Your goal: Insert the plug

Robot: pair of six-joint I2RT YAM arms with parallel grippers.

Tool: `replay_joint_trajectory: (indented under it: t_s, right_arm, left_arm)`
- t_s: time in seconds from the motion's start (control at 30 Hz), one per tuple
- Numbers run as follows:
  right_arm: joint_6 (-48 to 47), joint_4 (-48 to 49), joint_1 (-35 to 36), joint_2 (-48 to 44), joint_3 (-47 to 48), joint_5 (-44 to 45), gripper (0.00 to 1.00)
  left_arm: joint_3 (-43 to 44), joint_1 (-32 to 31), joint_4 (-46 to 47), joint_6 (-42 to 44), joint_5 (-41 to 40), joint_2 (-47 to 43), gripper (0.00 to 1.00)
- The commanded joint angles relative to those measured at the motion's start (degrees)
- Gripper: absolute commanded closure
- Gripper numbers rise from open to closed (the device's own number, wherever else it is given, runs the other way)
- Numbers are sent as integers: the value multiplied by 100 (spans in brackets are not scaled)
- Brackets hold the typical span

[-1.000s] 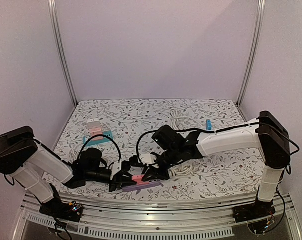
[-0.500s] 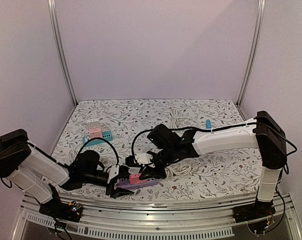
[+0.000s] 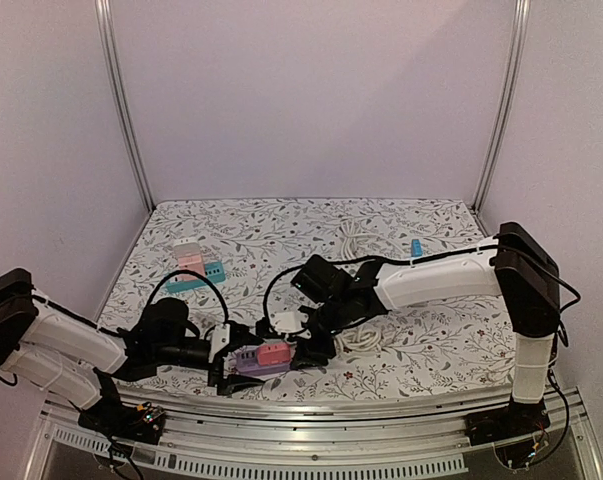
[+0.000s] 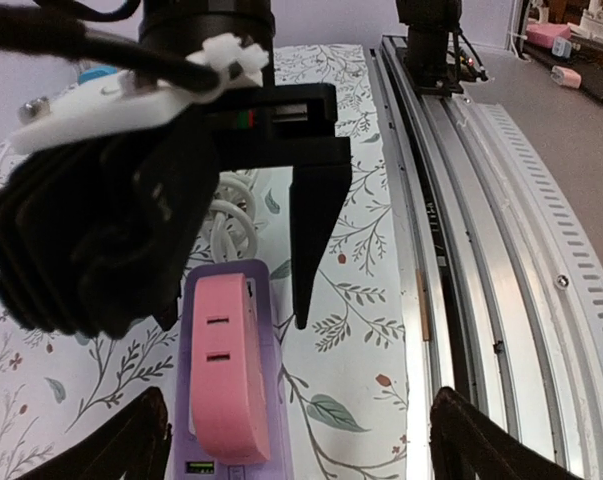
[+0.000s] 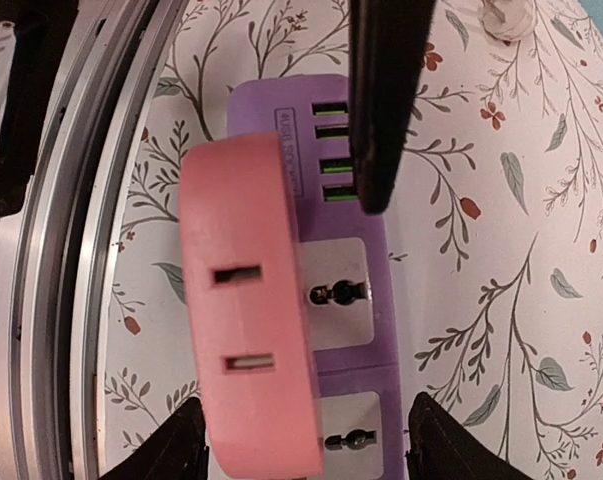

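Apparently seated plug [image 3: 273, 352] in strip [image 3: 245, 359] by worktop's [image 3: 281, 230] near edge. Left end effector [image 4: 297, 425], right end effector [image 5: 303, 440] apart, astride it; may snag on retreat, tilting plug loose.

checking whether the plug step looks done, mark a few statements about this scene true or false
1. The pink plug sits on the purple power strip. True.
2. The left gripper is shut on the strip. False: its fingers stand wide apart, open.
3. The strip shows a row of green ports at one end. True.
4. The white cable lies on top of the pink plug. False: it lies on the floral mat, beyond the strip.
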Motion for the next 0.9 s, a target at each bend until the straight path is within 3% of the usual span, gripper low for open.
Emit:
replay_joint_trajectory:
  t_s: [0.0, 0.17, 0.37, 0.5, 0.7, 0.87]
  right_arm:
    - [227, -29, -6, -116, -63, 124, 30]
    - [447, 331, -14, -441, -367, 197, 20]
    - [789, 486, -91, -1136, -625, 655, 17]
    - [1568, 930, -517, -1856, -848, 1202, 14]
    - [4160, -132, -1817, -2294, -496, 3370, 14]
    - [5464, -886, -3070, -3197, -1131, 3908, 11]
  left_arm:
    - [-66, -59, -293, 110, -17, -180, 11]
    - [-37, -59, -569, 150, -142, -456, 8]
    - [182, -42, -1010, -171, -879, -1261, 6]
    - [505, 147, -1713, -602, -1307, -1885, 5]
    - [771, 1424, -2488, -1409, -1912, -2850, 5]
    - [801, 2538, -3087, -1808, -2539, -4060, 6]
